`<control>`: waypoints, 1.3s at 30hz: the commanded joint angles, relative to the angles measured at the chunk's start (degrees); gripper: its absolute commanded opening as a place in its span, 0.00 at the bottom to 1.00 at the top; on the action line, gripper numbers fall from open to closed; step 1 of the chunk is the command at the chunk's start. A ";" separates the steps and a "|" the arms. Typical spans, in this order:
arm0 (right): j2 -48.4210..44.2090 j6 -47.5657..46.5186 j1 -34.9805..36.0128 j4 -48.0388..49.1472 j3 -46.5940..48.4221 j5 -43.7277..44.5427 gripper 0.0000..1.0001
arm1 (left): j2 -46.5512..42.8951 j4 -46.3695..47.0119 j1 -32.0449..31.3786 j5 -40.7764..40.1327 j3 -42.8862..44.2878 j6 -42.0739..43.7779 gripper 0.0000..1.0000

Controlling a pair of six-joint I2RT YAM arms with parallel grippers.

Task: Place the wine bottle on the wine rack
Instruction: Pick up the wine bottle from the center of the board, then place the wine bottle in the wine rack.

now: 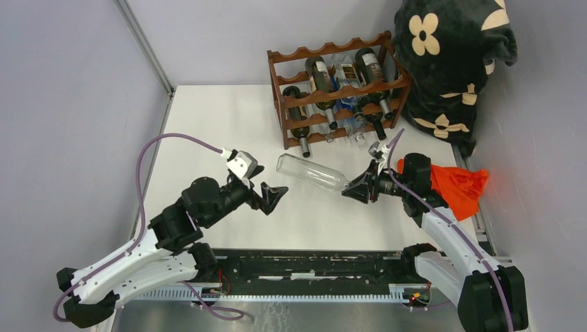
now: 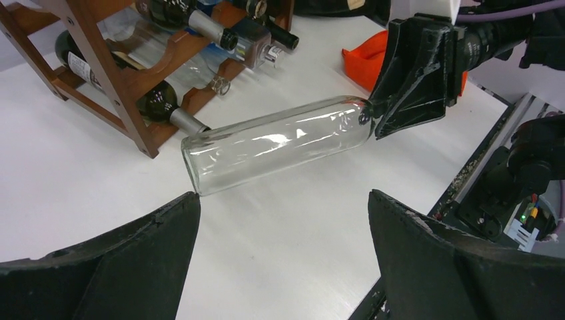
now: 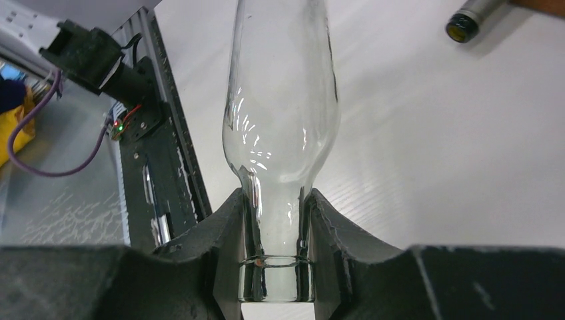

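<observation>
A clear empty wine bottle [image 1: 311, 173] is held level above the table, its base toward the left. My right gripper [image 1: 354, 188] is shut on its neck; the neck sits between the fingers in the right wrist view [image 3: 278, 220]. The bottle also shows in the left wrist view [image 2: 276, 142]. My left gripper [image 1: 271, 198] is open and empty, just left of the bottle's base and a little nearer. The reddish-brown wooden wine rack [image 1: 337, 88] stands at the back of the table with several bottles lying in it [image 2: 113, 80].
An orange cloth [image 1: 460, 187] lies at the table's right edge behind my right wrist. A black flowered blanket [image 1: 450, 62] is piled at the back right, beside the rack. A black rail [image 1: 311, 270] runs along the near edge.
</observation>
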 commanded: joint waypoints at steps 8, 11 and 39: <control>-1.94 21.63 -0.20 20.56 0.60 14.54 0.00 | -2.72 -5.58 0.20 -7.38 7.75 6.71 1.00; -1.20 22.43 -0.12 20.98 0.46 18.13 0.00 | -3.10 -4.81 0.16 -8.08 7.53 7.18 1.00; 10.62 30.13 3.01 32.69 5.51 27.14 0.00 | 2.54 -2.25 0.17 -7.21 8.22 8.20 1.00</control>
